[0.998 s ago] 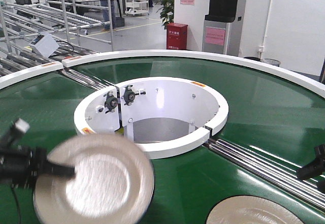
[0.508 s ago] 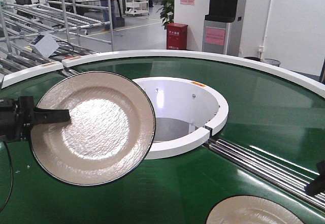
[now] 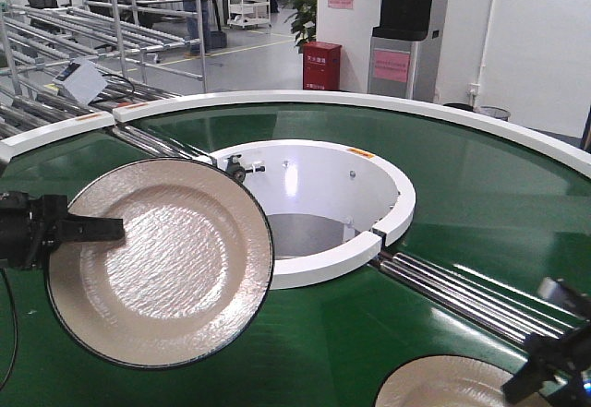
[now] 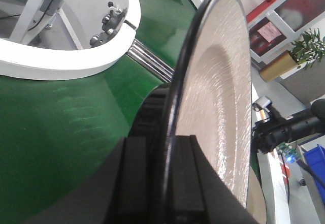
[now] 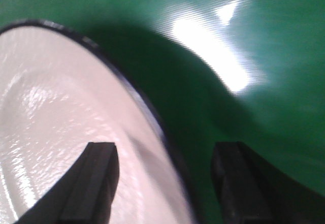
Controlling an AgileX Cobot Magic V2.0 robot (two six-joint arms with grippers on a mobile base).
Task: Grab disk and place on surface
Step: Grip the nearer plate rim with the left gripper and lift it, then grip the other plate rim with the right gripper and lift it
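Observation:
My left gripper is shut on the left rim of a disk, a beige plate with a dark edge. It holds the plate tilted up on edge above the green belt. In the left wrist view the disk runs edge-on between the closed fingers of the left gripper. A second disk lies flat on the belt at the bottom right. My right gripper is at its right rim. In the right wrist view this gripper is open and straddles the rim of that disk. The dark taped tabletop is out of view.
The green ring conveyor belt circles a white hub with an open centre. Steel rollers cross the belt at the right. Metal racks, a red box and a dispenser stand beyond.
The left gripper lifted its disk off the belt and tipped it up, then eased it slightly down and left. The right gripper moved in from the right edge to the second disk's rim.

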